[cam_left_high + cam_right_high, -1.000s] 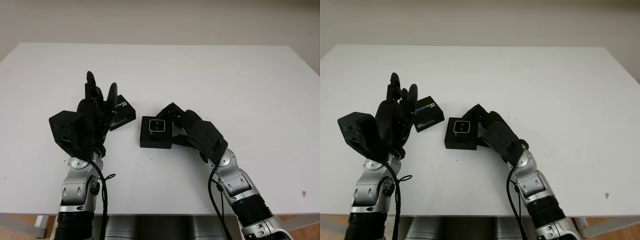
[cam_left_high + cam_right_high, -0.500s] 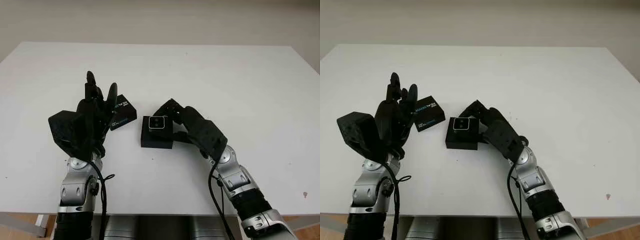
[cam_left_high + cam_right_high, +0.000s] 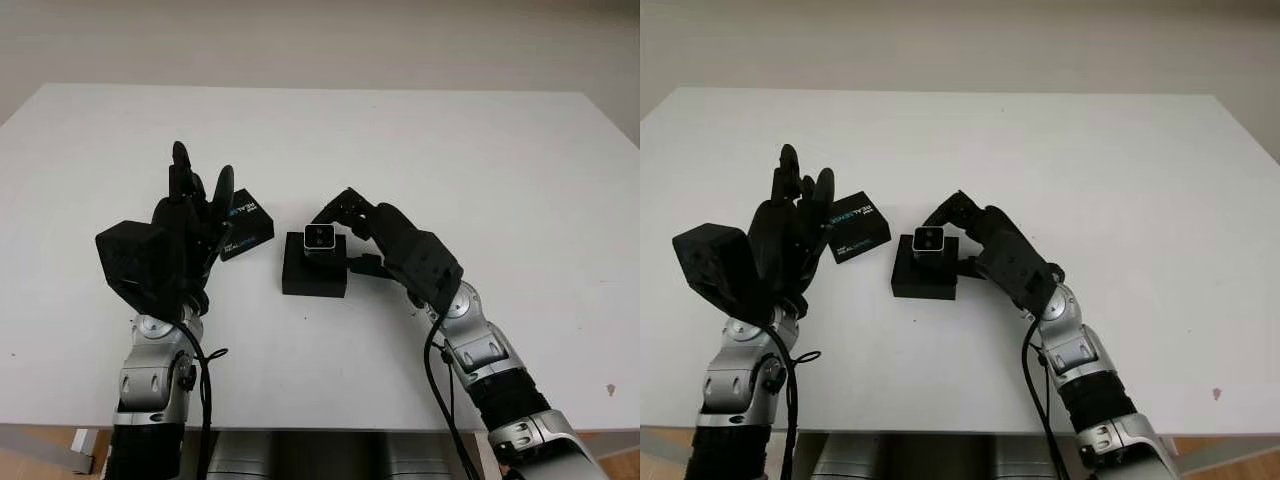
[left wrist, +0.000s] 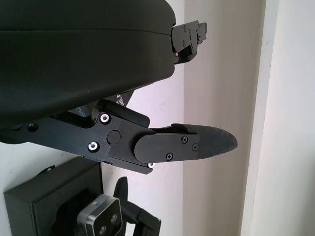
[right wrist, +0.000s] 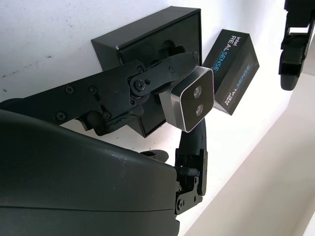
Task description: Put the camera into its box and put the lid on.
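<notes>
camera held over the open box

camera [image 3: 318,238], a small silver block with 2 dark lenses on its face, sat pinched in the right hand [image 3: 352,228], whose fingers [image 5: 147,78] closed on it from opposite sides; the right wrist view showed the lenses turned outward and the black fingers clamped on the silver body; the camera hung just above the far edge of the box [image 3: 314,275], lifted clear of the recess; whether its lower edge touched the box could not be told.

the box was black and lay open near the middle of the white table [image 3: 480,170], its dark moulded recess visible in the right wrist view behind the fingers; the lid [image 3: 243,224], also black and printed with white and blue lettering, lay flat on the table just beside the box on the robot's left, apart from it and turned at an angle.

the left hand [image 3: 190,225] was open and held nothing; it stood raised over the table at the lid's near-left side, its fingers pointing away from the robot; from the head views it overlapped the lid's edge, but contact could not be told; the right arm reached in from the bottom right toward the box.
</notes>
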Available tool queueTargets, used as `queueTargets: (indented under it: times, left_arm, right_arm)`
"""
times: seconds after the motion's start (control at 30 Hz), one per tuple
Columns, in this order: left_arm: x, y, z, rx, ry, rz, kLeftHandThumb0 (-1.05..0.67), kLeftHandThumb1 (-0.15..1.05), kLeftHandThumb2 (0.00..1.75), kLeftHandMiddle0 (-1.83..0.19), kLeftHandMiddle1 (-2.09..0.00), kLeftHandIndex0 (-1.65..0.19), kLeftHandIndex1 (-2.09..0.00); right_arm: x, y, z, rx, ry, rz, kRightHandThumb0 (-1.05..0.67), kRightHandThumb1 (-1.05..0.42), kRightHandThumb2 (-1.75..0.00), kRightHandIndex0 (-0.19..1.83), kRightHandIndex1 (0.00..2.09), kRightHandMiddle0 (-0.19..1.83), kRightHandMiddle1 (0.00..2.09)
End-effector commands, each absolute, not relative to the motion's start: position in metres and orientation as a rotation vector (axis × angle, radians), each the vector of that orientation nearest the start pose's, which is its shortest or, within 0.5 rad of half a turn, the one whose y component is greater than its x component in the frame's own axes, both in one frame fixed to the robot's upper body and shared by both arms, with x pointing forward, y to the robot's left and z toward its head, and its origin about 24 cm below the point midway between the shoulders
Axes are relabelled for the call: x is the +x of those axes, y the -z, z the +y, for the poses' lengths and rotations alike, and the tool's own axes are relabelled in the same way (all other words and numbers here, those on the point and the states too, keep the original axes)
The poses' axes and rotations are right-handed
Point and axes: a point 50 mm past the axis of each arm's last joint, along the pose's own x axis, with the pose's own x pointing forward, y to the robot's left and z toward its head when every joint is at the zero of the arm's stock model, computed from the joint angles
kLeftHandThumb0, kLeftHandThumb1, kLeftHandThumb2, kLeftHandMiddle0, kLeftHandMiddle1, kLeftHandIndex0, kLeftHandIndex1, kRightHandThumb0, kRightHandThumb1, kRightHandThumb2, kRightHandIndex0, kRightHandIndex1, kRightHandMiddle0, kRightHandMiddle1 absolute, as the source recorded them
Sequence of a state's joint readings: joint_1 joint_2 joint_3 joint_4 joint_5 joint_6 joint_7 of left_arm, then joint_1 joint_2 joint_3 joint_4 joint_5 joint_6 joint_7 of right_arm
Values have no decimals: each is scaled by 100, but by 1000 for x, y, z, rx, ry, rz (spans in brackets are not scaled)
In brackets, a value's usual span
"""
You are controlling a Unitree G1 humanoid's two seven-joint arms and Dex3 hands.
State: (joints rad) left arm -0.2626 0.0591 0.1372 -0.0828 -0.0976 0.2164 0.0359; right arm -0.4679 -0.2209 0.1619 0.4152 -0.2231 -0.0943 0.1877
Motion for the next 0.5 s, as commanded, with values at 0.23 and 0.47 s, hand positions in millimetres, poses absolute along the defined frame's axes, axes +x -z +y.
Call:
queueTargets:
  times: [0.23,0.47]
  left_arm:
    - [297,-115,175,-54,-77,-144,-70,105,41,19,0,19,0]
    - [297,-115,176,-48,-78,-139,-71,105,41,19,0,19,0]
  right_arm:
    - [331,-76,-131,-534,-384,-89,-40,-99,-5,35,5,26,173]
    - [330,-74,-129,-529,-393,-79,-41,-99,-5,36,6,27,174]
